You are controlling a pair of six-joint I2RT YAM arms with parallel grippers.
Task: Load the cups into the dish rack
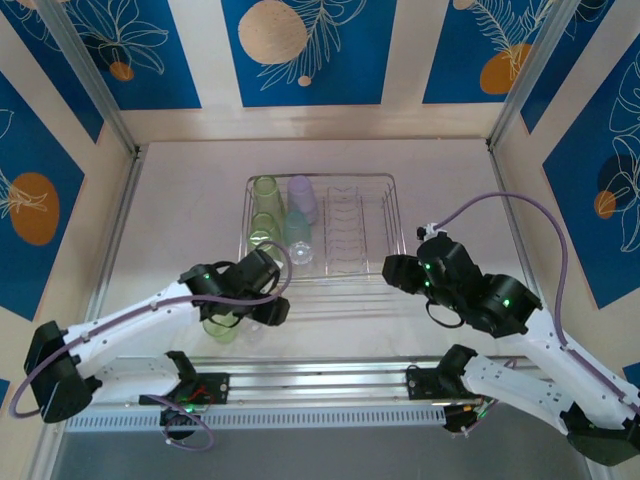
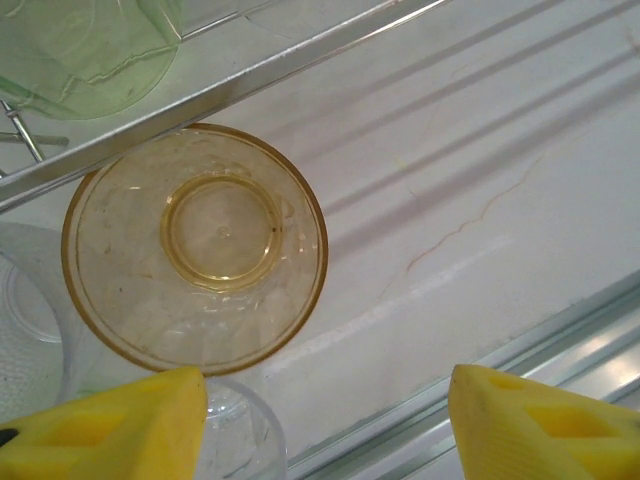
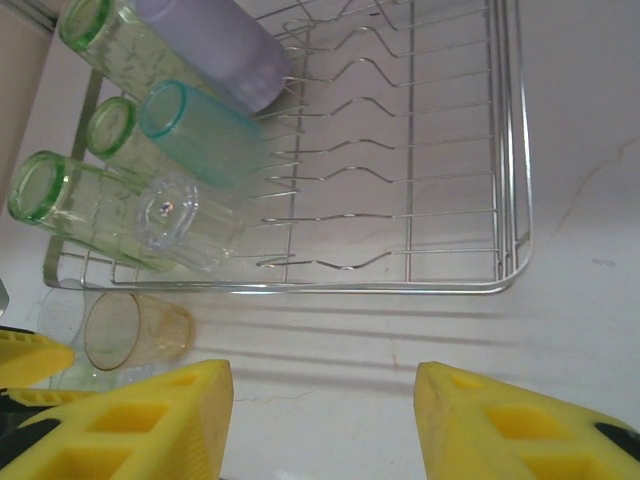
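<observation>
Amber cup (image 2: 195, 250) beside dish rack (image 3: 400, 288) rail; left gripper (image 2: 325, 400), right gripper (image 3: 322, 385) part open, empty.

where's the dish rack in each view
Top external: the dish rack sits mid-picture, just above centre.
Left wrist: one dish rack rail runs diagonally across the upper left.
Right wrist: the dish rack fills the upper half.
Shared landmark: likely the green cup standing in its near-left corner.

The left wrist view's upper left corner cuts off a green cup (image 2: 85, 50), its left edge a clear cup (image 2: 22, 330). In the top view, lower left, the left arm (image 1: 130, 322) covers part of a pale green cup (image 1: 220, 328).
</observation>
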